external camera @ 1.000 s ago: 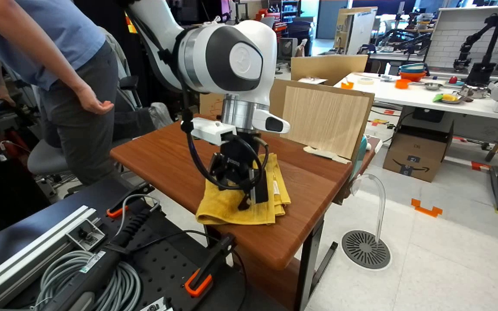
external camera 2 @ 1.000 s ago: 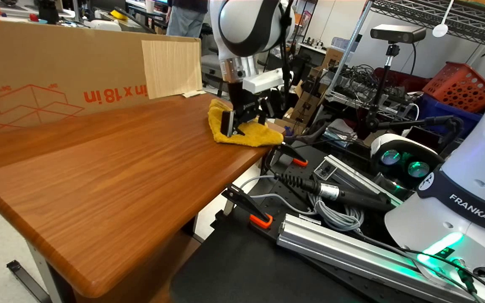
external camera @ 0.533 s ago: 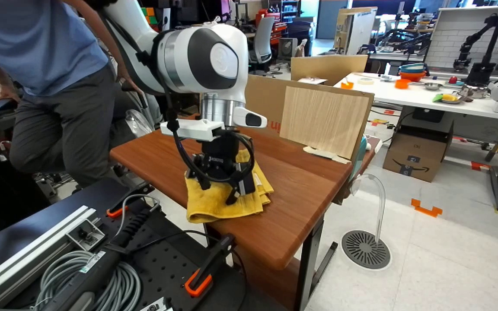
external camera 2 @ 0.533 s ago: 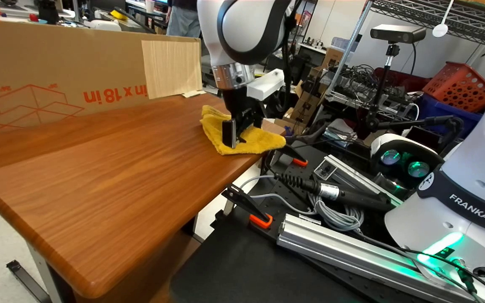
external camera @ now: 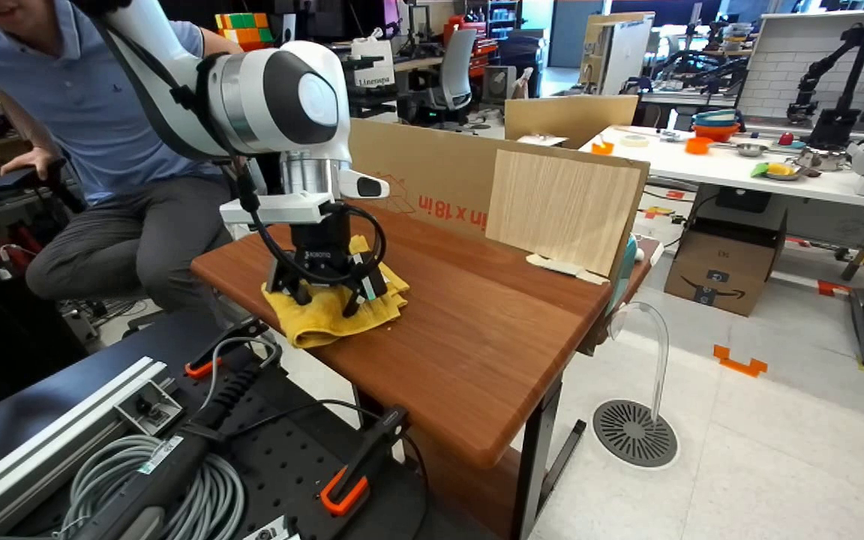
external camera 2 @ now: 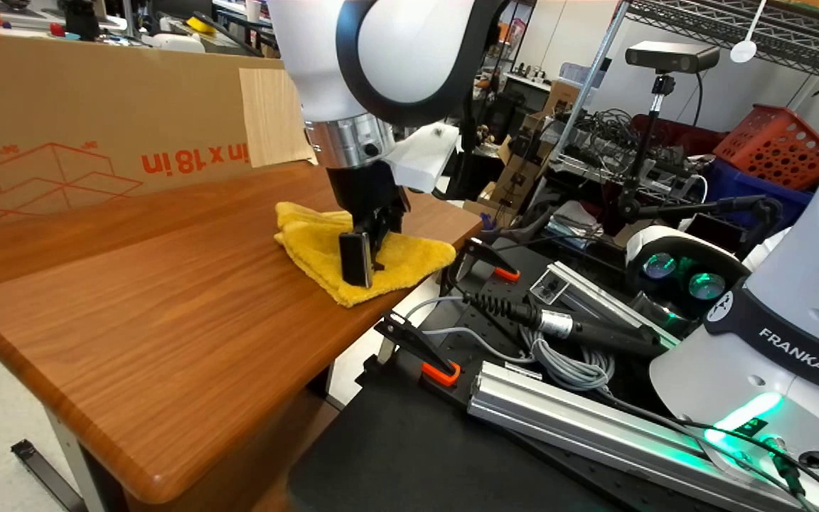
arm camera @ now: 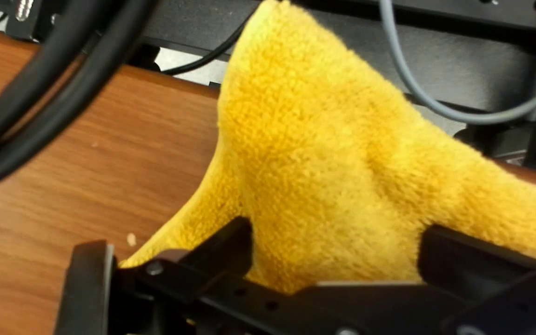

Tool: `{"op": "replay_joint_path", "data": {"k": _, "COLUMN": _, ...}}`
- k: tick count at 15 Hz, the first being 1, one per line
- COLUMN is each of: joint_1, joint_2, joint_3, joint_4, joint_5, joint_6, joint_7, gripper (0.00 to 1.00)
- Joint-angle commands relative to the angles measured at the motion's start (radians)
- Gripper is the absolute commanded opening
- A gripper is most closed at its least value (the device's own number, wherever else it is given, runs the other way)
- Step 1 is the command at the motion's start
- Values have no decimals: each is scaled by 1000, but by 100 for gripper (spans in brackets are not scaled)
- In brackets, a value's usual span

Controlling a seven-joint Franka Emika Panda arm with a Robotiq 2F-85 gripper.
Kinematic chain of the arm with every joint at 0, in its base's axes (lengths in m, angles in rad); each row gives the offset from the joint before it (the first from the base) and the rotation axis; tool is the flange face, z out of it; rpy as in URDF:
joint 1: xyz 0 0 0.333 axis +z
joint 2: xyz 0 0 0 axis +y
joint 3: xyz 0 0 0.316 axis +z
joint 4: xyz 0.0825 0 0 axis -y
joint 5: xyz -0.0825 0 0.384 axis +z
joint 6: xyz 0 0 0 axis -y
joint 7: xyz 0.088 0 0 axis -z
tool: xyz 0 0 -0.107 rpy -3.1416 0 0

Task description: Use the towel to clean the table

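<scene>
The yellow towel (external camera: 334, 319) lies bunched on the brown wooden table (external camera: 469, 337), at its left part near the front edge in an exterior view. It also lies at the table's edge in an exterior view (external camera 2: 409, 259), with one corner reaching over the edge. My gripper (external camera: 325, 302) points down and presses on top of the towel. In the wrist view the two fingers of the gripper (arm camera: 335, 242) stand wide apart, with the towel (arm camera: 314, 139) spread under and between them. The fingertips touch the towel; no fold is pinched. Small light crumbs (arm camera: 131, 239) lie on the table beside the towel.
A cardboard wall (external camera 2: 118, 128) with a wood-grain panel (external camera: 567, 210) stands along the table's far side. A black cart with orange-tipped clamps (external camera: 346, 487), cables and an aluminium bar (external camera 2: 566, 427) adjoins the near edge. A person (external camera: 124, 150) sits beyond the table's end.
My gripper and the towel under it have slid together across the table, leftward in both exterior views. The fingers stay apart. The person behind has sat down.
</scene>
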State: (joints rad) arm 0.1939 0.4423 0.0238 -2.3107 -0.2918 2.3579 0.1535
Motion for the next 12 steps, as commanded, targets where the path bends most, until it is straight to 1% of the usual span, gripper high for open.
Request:
{"op": "replay_joint_path", "data": {"k": 1, "joint_1": 37, "joint_2": -92, "joint_3": 4, "joint_4": -114, "joint_5": -73, "joint_6": 128, "joint_7": 22, "gripper": 100}}
{"op": "replay_joint_path", "data": {"k": 2, "joint_1": 46, "joint_2": -137, "joint_3": -5, "joint_4": -147, "joint_5": -102, "joint_6": 163, "joint_7": 38, "gripper": 100}}
{"op": "replay_joint_path", "data": {"k": 4, "joint_1": 43, "joint_2": -259, "joint_3": -11, "joint_4": -229, "joint_5": -137, "joint_6": 230, "joint_7": 57, "gripper": 100}}
{"op": "replay_joint_path", "data": {"k": 6, "joint_1": 23, "joint_2": -366, "joint_3": -7, "joint_4": -294, "joint_5": -144, "joint_6": 288, "joint_7": 64, "gripper": 100}}
{"op": "replay_joint_path", "data": {"k": 8, "joint_1": -6, "joint_2": -477, "joint_3": 0, "joint_4": -355, "joint_5": -126, "joint_6": 339, "joint_7": 60, "gripper": 100}}
{"op": "replay_joint_path", "data": {"k": 9, "joint_1": -1, "joint_2": -335, "joint_3": 19, "joint_4": -249, "joint_5": -116, "joint_6": 277, "joint_7": 48, "gripper": 100}}
{"op": "replay_joint_path", "data": {"k": 11, "joint_1": -25, "joint_2": -428, "joint_3": 30, "joint_4": -303, "joint_5": -112, "joint_6": 294, "joint_7": 46, "gripper": 100}}
{"op": "replay_joint_path", "data": {"k": 12, "joint_1": -30, "joint_2": -452, "joint_3": 33, "joint_4": -319, "joint_5": -110, "joint_6": 294, "joint_7": 45, "gripper": 100}}
